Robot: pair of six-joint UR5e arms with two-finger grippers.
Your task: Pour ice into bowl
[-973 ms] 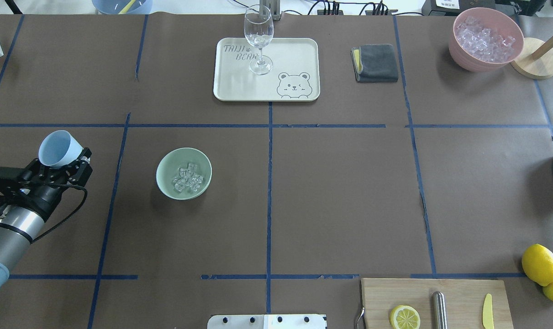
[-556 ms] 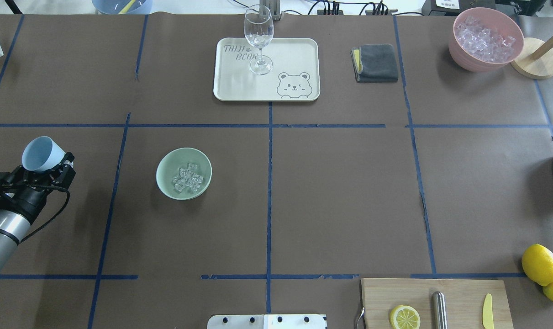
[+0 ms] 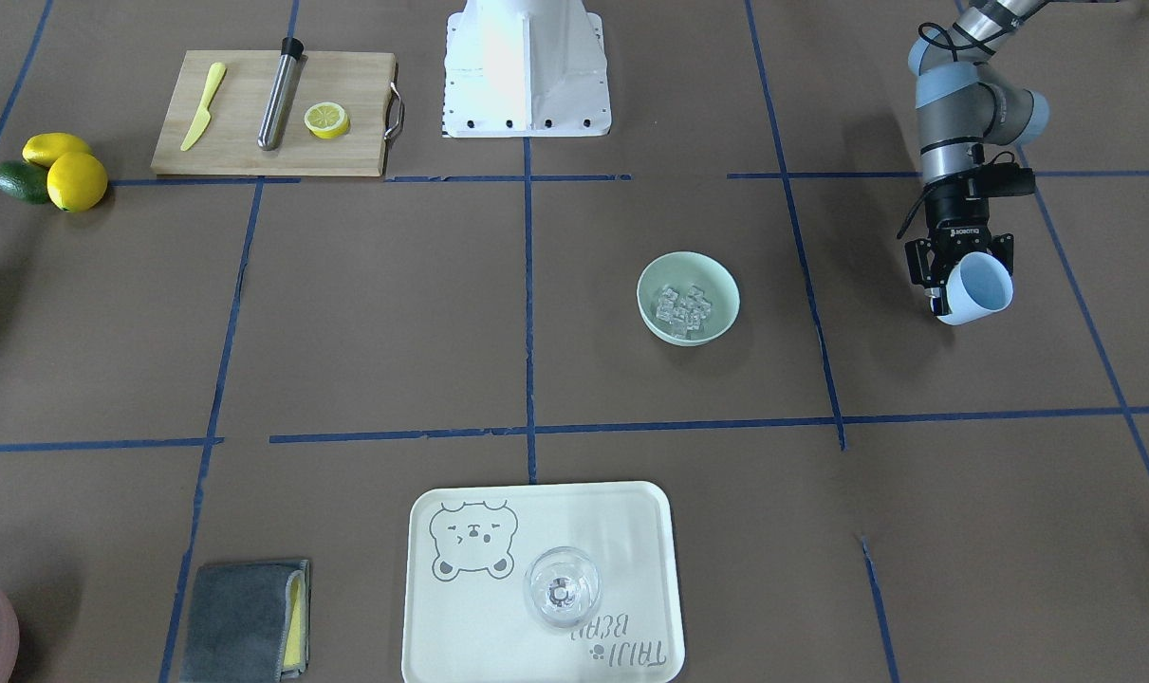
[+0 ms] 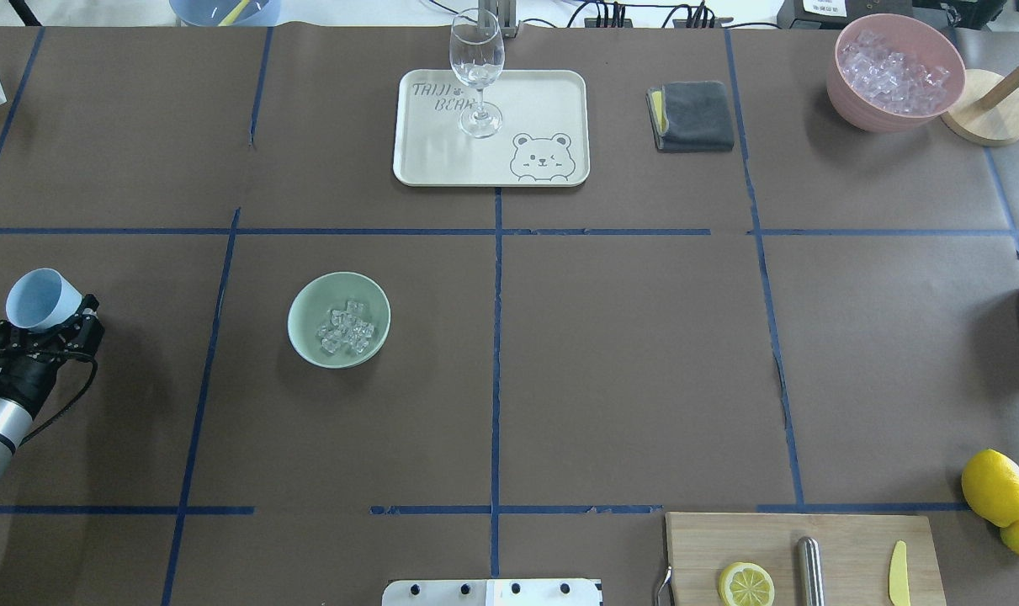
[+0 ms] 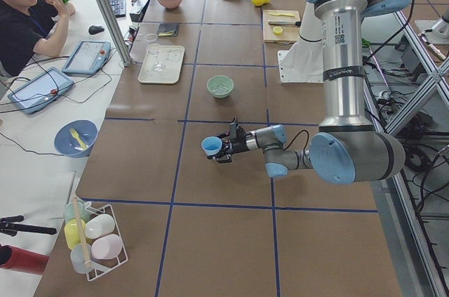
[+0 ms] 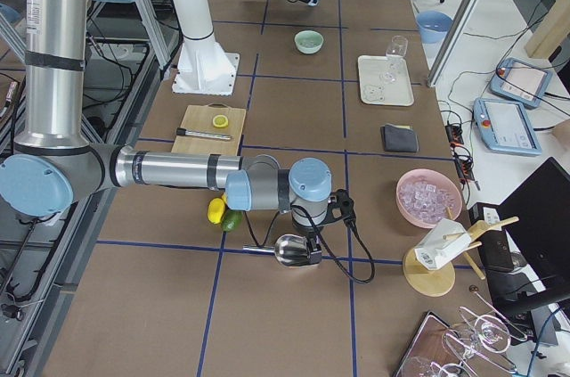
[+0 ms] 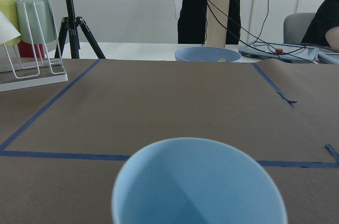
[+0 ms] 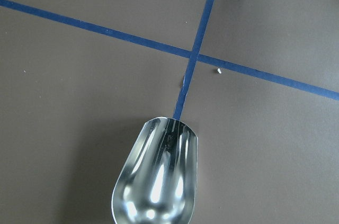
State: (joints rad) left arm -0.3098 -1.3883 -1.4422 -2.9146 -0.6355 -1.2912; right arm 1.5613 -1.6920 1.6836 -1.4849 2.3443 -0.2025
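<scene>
The pale mint-green bowl (image 4: 307, 307) stands left of the table's middle with a handful of clear ice cubes (image 4: 347, 327) in it. It also shows in the front-facing view (image 3: 716, 280) with the ice (image 3: 684, 308). My left gripper (image 4: 59, 324) is shut on an empty light blue cup (image 4: 42, 299), tilted, above the table well to the left of the bowl. The cup fills the bottom of the left wrist view (image 7: 198, 181). My right gripper (image 6: 312, 250) is by a metal scoop (image 8: 156, 181) low over the table; I cannot tell whether it is open or shut.
A cream tray (image 4: 543, 101) with a wine glass (image 4: 477, 71) stands at the back. A grey cloth (image 4: 692, 116) and a pink bowl of ice (image 4: 894, 71) are back right. A cutting board (image 4: 804, 555) and lemons (image 4: 995, 486) are front right.
My left gripper has moved left, away from the bowl, carrying the blue cup. The bowl and its ice have not moved.
</scene>
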